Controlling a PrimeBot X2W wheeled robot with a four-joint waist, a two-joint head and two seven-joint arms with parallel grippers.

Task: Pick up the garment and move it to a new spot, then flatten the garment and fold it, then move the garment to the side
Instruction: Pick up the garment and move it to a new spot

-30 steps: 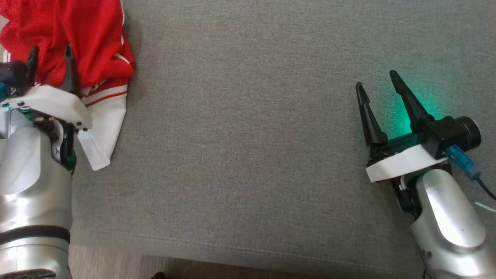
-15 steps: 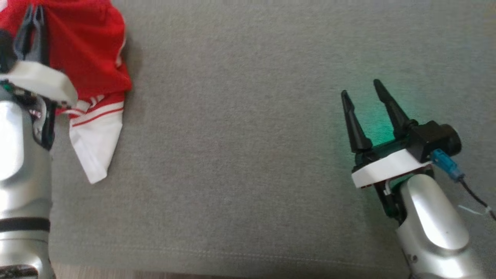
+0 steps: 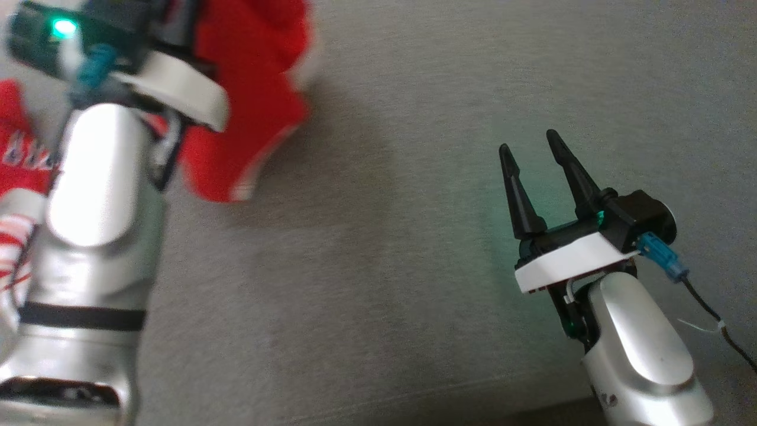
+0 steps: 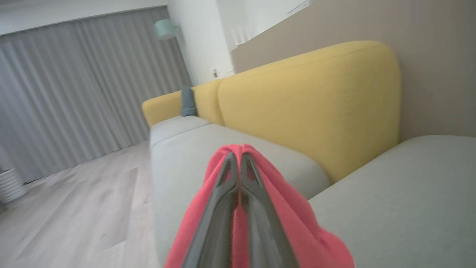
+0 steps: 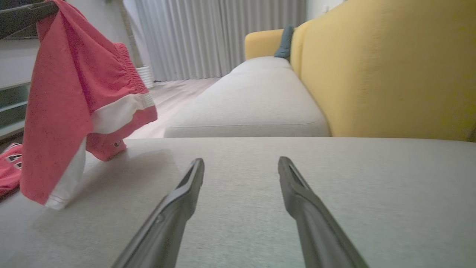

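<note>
Garment (image 5: 63, 93) (image 3: 248, 100) (image 4: 290, 219) of red cloth with white bands and a gathered waistband hangs in the air from the left end effector (image 4: 238, 154). Its two dark fingers (image 4: 219, 208) are pressed together, with a fold of the red cloth pinched between them and draped down both sides. In the right wrist view the garment dangles at the left above the grey sofa seat (image 5: 260, 208). Its lowest white corner is close to the cushion; whether that corner touches, I cannot tell. In the head view the cloth is blurred and sits at the upper left, beside the left arm's silver forearm (image 3: 94, 195). The right end effector (image 3: 529, 144) (image 5: 241, 160) is well apart from it at the right, low over bare seat, fingers spread wide and holding nothing. A second red cloth (image 3: 18, 154) with white print lies on the seat at the far left. A yellow backrest (image 4: 316, 104) runs behind the seat.
</note>
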